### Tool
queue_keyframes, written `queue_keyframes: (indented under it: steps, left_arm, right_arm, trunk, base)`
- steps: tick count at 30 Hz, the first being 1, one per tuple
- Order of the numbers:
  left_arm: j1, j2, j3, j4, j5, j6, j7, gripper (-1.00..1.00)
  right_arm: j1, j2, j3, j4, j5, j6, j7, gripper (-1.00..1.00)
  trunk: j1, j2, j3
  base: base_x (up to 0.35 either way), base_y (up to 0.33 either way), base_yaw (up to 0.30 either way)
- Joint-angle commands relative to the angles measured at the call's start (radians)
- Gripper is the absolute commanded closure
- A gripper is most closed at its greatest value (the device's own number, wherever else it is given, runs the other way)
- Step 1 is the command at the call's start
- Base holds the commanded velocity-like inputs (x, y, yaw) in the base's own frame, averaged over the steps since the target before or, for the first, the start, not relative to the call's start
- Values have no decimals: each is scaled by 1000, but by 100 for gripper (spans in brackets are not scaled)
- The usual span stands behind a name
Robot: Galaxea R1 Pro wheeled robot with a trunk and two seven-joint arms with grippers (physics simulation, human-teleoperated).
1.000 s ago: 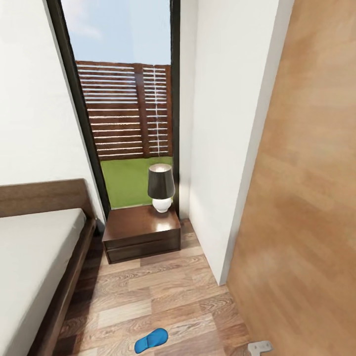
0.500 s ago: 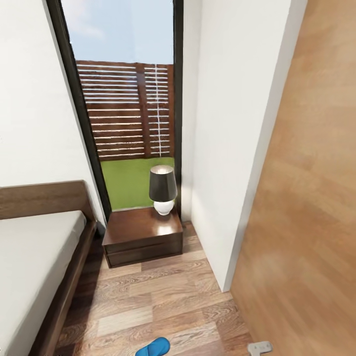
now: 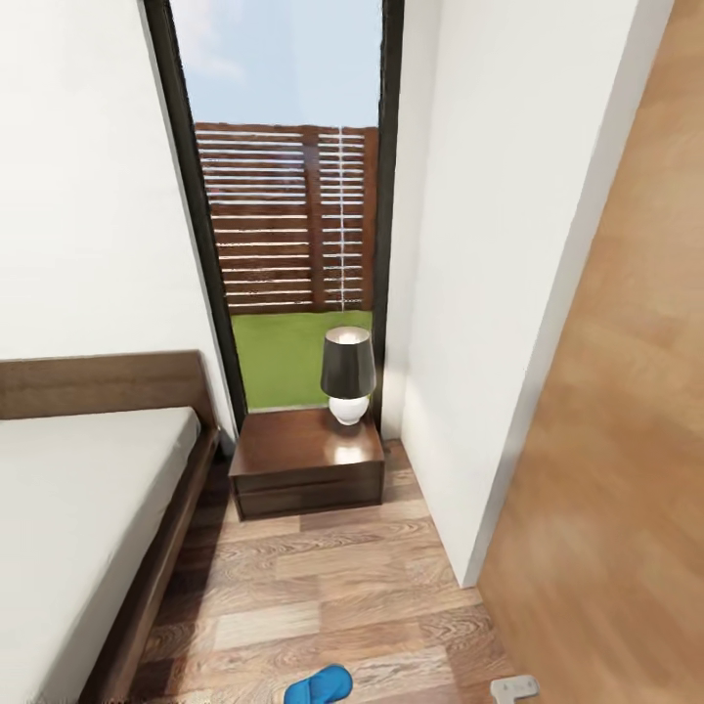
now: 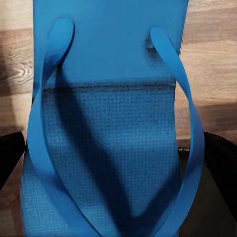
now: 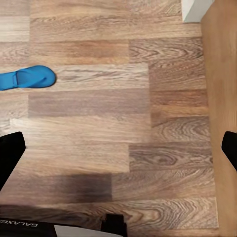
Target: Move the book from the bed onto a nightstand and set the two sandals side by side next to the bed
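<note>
A bright blue sandal (image 4: pixel 111 123) lies close before the left wrist camera, and my left gripper (image 4: pixel 118 168) is shut on it, a dark finger at each of its edges. The other sandal (image 3: pixel 321 684) lies on the wood floor at the head view's lower edge, also seen in the right wrist view as the sandal (image 5: pixel 24 78). Over bare planks some way from that sandal, my right gripper (image 5: pixel 118 153) hangs open. The bed (image 3: pixel 88 518) fills the left of the head view, with a dark nightstand (image 3: pixel 293 460) beside its headboard. The book is out of view.
A dark-shaded lamp (image 3: pixel 348 376) stands on the nightstand's back right corner. Behind it is a tall window (image 3: pixel 284 196) showing fence and grass. A white wall corner (image 3: pixel 469 391) and a wooden door (image 3: pixel 626 469) close the right side, leaving a narrow floor strip (image 3: pixel 323 587).
The head view has swung left, so nightstand, lamp and window now sit further right in the picture. The sandal on the floor keeps its place near the lower edge.
</note>
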Motion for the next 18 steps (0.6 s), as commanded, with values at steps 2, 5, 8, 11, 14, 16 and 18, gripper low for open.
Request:
queue_keyframes:
  steps: [2, 5, 8, 11, 14, 16, 18]
  left_arm:
    - [-1, 0, -3, 1, 7, -3, 2, 100]
    - [-1, 0, -3, 1, 7, -3, 2, 100]
    - [-1, 0, -3, 1, 7, -3, 2, 100]
    - [-1, 0, -4, 1, 7, -3, 2, 100]
    - [-1, 0, -5, 1, 7, -3, 2, 100]
    - [-1, 0, -5, 1, 6, -3, 2, 100]
    - [-1, 0, -5, 1, 4, -3, 2, 100]
  right_arm:
    - [0, -1, 4, -1, 2, 0, 0, -100]
    - [0, -1, 4, -1, 2, 0, 0, -100]
    - [0, -1, 4, -1, 2, 0, 0, -100]
    - [0, -1, 4, -1, 2, 0, 0, -100]
    - [0, -1, 4, -1, 2, 0, 0, -100]
    - [0, -1, 4, -1, 2, 0, 0, -100]
    - [0, -1, 4, -1, 2, 0, 0, -100]
  trunk:
    - [0, -1, -1]
    - [0, -1, -1]
    - [0, -1, -1]
    - [0, -1, -1]
    - [0, -1, -1]
    - [0, -1, -1]
    - [0, -1, -1]
  base:
    - [77, 0, 248]
    - [141, 0, 261]
    - [213, 0, 272]
    - [264, 0, 277]
    - [274, 0, 279]
    - [245, 0, 280]
    - [179, 0, 280]
